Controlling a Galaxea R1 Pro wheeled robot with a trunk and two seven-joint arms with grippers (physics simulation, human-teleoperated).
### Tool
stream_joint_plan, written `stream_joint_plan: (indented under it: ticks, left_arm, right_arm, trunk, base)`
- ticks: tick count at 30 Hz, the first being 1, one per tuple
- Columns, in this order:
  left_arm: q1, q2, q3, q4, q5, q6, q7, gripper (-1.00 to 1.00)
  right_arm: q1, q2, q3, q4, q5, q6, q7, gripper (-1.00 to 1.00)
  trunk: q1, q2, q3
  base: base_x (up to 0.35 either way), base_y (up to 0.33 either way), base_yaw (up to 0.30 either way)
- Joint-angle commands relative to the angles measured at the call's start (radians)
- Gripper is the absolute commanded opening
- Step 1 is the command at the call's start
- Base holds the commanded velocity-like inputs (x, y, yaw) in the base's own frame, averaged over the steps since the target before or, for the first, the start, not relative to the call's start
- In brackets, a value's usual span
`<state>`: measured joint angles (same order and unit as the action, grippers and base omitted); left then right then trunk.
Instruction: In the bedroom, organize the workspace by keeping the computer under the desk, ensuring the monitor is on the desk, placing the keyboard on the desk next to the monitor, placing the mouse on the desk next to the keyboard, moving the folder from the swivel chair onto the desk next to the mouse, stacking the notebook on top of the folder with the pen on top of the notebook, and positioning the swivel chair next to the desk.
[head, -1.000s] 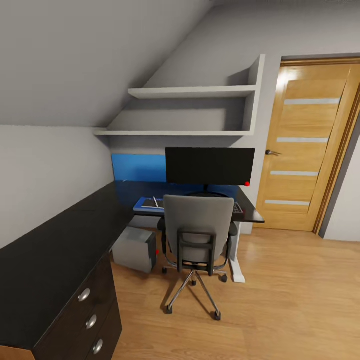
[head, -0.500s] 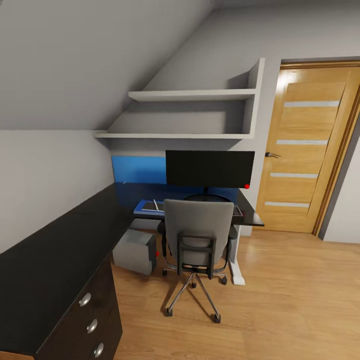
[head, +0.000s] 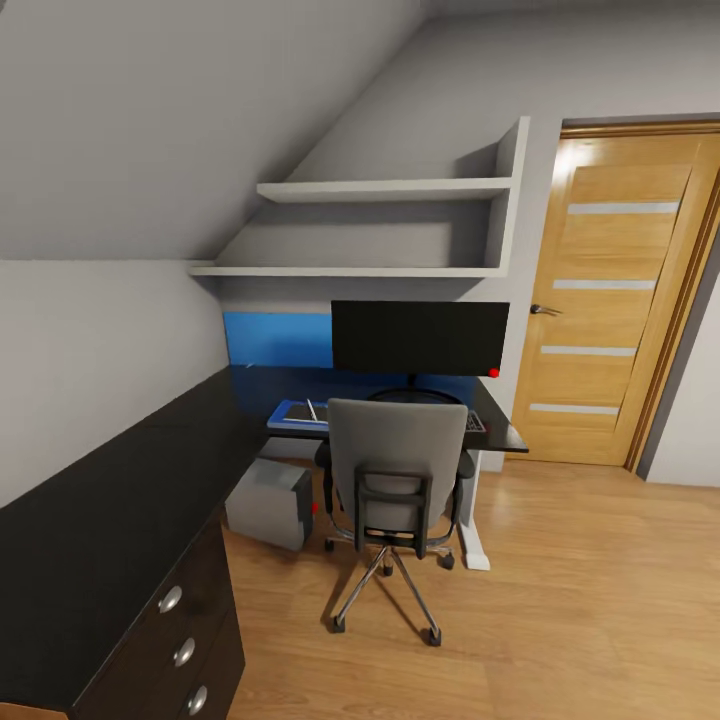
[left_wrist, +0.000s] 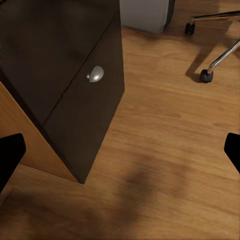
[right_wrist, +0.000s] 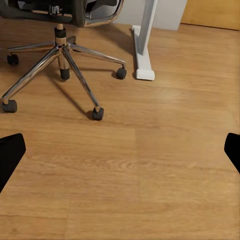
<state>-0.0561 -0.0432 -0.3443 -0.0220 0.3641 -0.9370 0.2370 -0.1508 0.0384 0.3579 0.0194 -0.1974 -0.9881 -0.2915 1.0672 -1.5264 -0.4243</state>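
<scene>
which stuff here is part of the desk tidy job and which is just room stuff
Job: desk, monitor, chair, computer, folder with something grey and a thin whitish stick on it, keyboard edge behind the chair.
Just there: door, shelves, blue wall panel.

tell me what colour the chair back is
Grey, on the chair; clearest in the head view.

Cam tilted a bit; whole view slid down, swivel chair incl.; nothing moved.
</scene>
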Motion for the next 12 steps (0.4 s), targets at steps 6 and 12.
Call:
stream_joint_plan:
  ticks: [6,12]
  left_arm:
    - [-0.001,0.001,-0.010,0.000,0.004,-0.002,0.007,1.00]
    - [-0.001,-0.001,-0.012,0.000,0.004,-0.001,0.006,1.00]
  right_arm:
    - [-0.001,0.000,0.009,0.002,-0.008,-0.004,-0.001,1.00]
    - [-0.001,0.001,0.009,0.002,-0.008,-0.004,-0.002,1.00]
  trunk:
    - [0.000,-0.001,-0.001]
    - [0.000,-0.001,-0.001]
  base:
    - [0.000,0.000,0.000]
    - [0.000,0.000,0.000]
